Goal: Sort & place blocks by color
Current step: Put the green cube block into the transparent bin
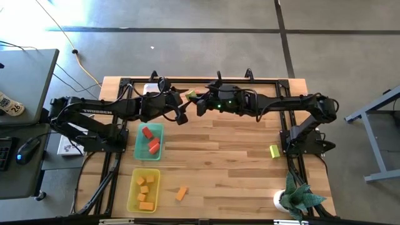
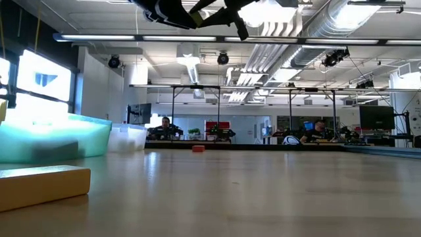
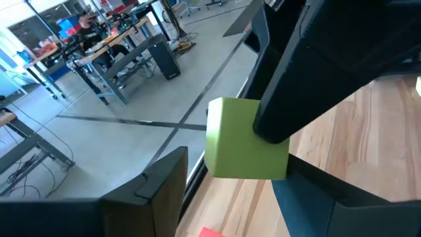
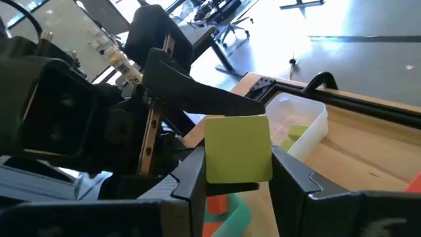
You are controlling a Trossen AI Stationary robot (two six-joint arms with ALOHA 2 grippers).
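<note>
Three trays stand in a row along the desk's (image 1: 237,169) left side. The middle tray (image 1: 138,150) holds three blocks (image 1: 150,140). Beyond it, at the far edge, sits the far tray (image 1: 150,89); on its other side, at the plant's edge of the desk, the near tray (image 1: 133,199) holds several blocks (image 1: 145,189). One loose block (image 1: 181,194) lies just right of the near tray. Another loose block (image 1: 274,150) lies well to the middle tray's right, with the plant (image 1: 294,199) in the corner past it. Right of the far tray, above the desk, the right gripper (image 4: 238,181) has its jaws on the held block (image 4: 238,148), and the left gripper (image 3: 227,181) faces it with jaws apart.
</note>
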